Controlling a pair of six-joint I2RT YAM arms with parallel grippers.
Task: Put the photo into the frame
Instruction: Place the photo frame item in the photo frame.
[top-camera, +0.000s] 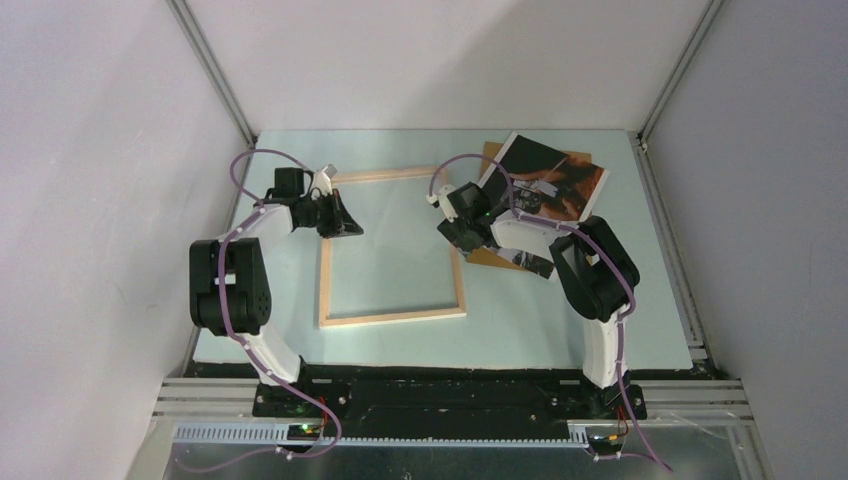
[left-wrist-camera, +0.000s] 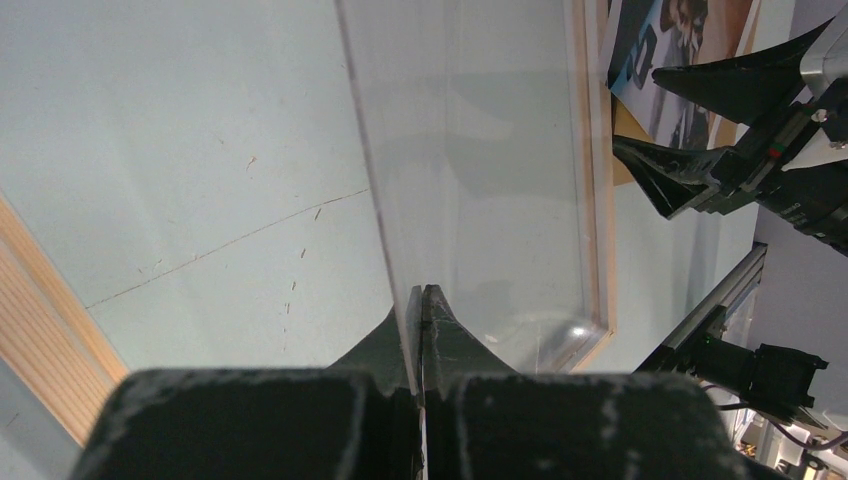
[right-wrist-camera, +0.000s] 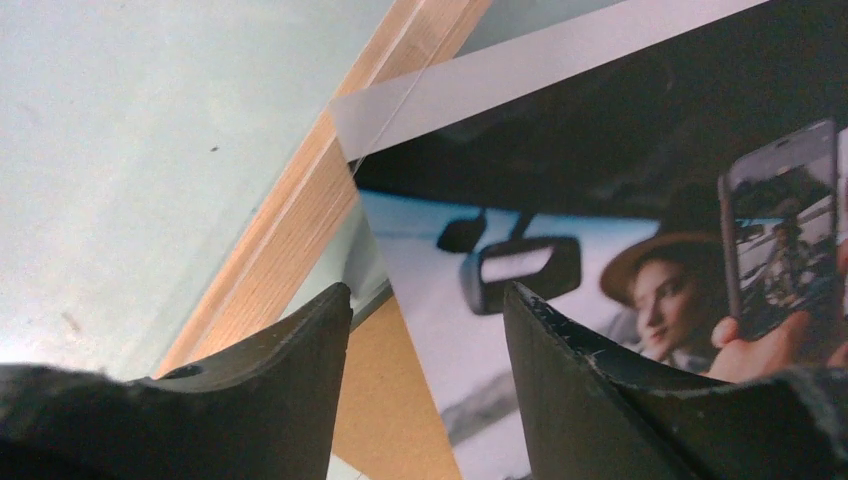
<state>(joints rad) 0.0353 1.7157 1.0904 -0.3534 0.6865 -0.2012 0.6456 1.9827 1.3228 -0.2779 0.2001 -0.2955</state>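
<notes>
Photo (top-camera: 565, 185): lies picture side up at the far right of the desk (top-camera: 640, 300), outside the frame (top-camera: 392, 318) and on top of the brown backing board (top-camera: 490, 152). Shows a dark car interior, a person in a hat and a phone held up, all inside a white border. Sits askew to the desk's edges. In the right wrist view, reaches with one white-bordered corner over the frame's right rail.

Frame: lies flat in the middle of the desk, pale wood up, just left of the photo, with the desk's pale surface showing through the opening.

Right fingers (right-wrist-camera: 540, 330): stand apart above the photo's left edge, one over the rail and board, the other over the print. Grip nothing.

Left fingers (left-wrist-camera: 425, 310): pressed fully together over the left side of the frame's opening. Tips sit at the edge of a clear sheet (left-wrist-camera: 480, 180) that stretches away to the opposite rail. Edge of the sheet runs in between the tips, but cannot tell whether it is really pinched.
</notes>
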